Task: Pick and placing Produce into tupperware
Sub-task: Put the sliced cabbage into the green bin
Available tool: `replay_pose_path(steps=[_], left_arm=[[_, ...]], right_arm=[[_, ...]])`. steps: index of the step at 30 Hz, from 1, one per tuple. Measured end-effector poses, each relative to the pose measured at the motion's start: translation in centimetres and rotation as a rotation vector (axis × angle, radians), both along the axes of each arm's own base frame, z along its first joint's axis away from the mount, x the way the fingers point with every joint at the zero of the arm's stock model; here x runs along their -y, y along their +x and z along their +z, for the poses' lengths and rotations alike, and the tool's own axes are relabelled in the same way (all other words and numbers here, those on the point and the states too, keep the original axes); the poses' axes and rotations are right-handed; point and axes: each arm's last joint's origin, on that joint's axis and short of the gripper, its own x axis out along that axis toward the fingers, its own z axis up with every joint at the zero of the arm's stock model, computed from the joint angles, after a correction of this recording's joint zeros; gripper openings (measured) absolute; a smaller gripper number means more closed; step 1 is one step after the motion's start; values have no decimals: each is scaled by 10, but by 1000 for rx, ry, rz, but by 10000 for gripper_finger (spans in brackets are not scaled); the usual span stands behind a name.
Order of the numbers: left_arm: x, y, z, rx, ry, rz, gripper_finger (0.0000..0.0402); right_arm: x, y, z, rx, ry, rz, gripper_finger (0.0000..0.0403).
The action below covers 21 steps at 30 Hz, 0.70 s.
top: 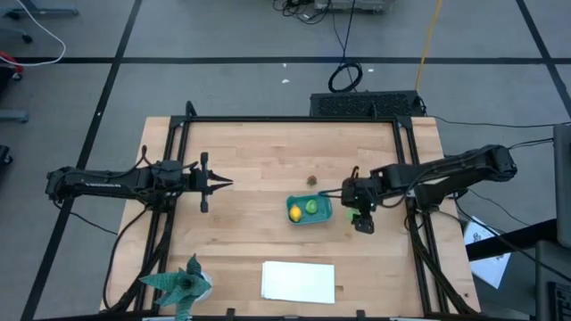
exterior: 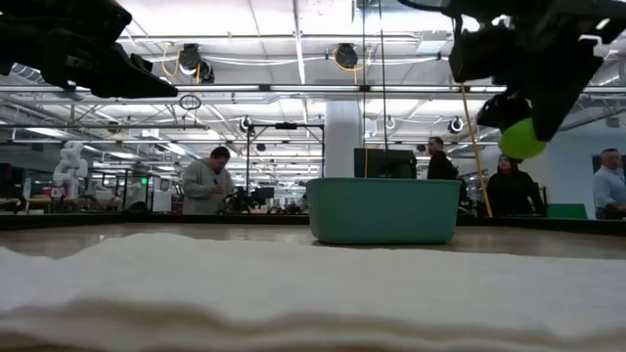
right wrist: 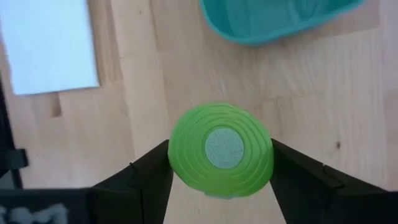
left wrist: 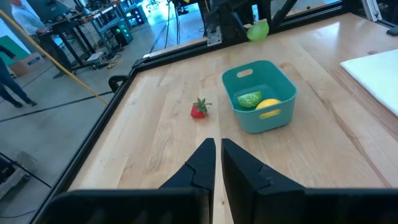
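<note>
holding a bright green round piece (right wrist: 221,150) clamped between the fingers of my right gripper (top: 363,218), i hang above the table just right of the teal tub (top: 310,210). the fingers sit wide only because the piece fills them; in the low view it hangs well clear of the wood, about level with the tub's rim or above. the tub already holds a yellow lemon piece (left wrist: 268,104) and a green piece (left wrist: 250,99). a small red strawberry-like piece (left wrist: 198,109) lies alone on the wood just beyond the tub on its far side, apart from it.

this looks like the carrying step: the lift is done and the drop is not. the next move, i judge, calls for sliding left until the piece is over the tub's mouth, then letting my fingers part.

the piece is round, so i can name no long axis; its flat ringed face with a pale centre points back at my wrist camera. the tub's long axis runs left to right.

my left gripper (top: 214,183) waits with fingers together over the left half of the table, well away from the tub
</note>
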Motion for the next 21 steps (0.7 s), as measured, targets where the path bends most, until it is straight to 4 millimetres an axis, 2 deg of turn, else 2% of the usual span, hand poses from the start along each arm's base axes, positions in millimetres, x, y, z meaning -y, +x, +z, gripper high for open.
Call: replay_pose_path(steps=[13, 21], left_arm=[[0, 0, 0, 1, -1, 0, 31], [0, 0, 0, 1, -1, 0, 31]], right_arm=[[12, 10, 44, 7, -15, -18, 223], [19, 12, 64, 31, -21, -25, 223]])
